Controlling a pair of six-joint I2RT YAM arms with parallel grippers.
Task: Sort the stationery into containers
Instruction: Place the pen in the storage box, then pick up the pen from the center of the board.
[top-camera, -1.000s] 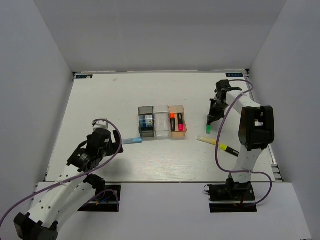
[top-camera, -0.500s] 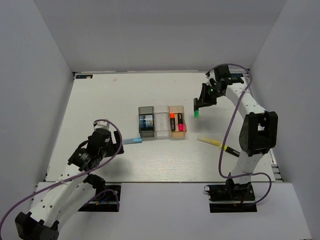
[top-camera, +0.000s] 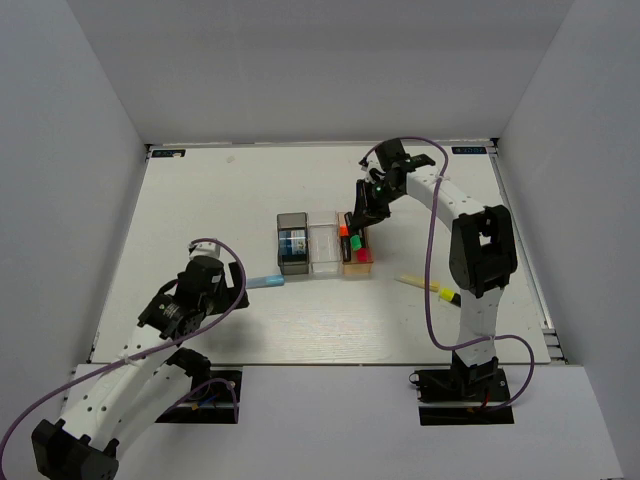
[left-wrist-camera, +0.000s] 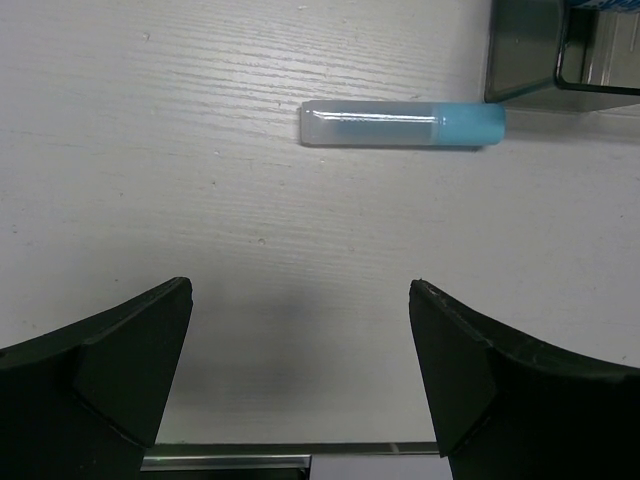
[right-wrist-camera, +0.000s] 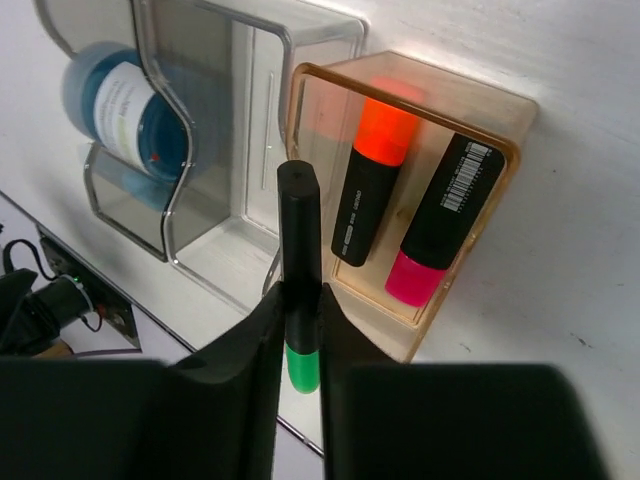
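My right gripper (top-camera: 362, 222) is shut on a black highlighter with a green end (right-wrist-camera: 300, 270) and holds it above the orange-tan bin (top-camera: 355, 243). That bin (right-wrist-camera: 505, 130) holds an orange-ended highlighter (right-wrist-camera: 372, 180) and a pink-ended highlighter (right-wrist-camera: 440, 225). The clear bin (top-camera: 324, 244) sits in the middle. The smoky grey bin (top-camera: 292, 242) holds a blue-white block (right-wrist-camera: 120, 105). My left gripper (top-camera: 205, 278) is open and empty. A light-blue stick (left-wrist-camera: 403, 124) lies on the table ahead of it, beside the grey bin (left-wrist-camera: 560, 50). A yellow-ended highlighter (top-camera: 437, 290) lies at the right.
White walls close in the table (top-camera: 200, 200) on the left, right and back. My right arm's cable (top-camera: 432, 270) loops over the table's right side. The left arm's purple cable (top-camera: 225, 260) arcs over its wrist.
My right gripper has carried the green-ended highlighter left from the right side of the table to above the orange-tan bin. The left arm has barely moved.
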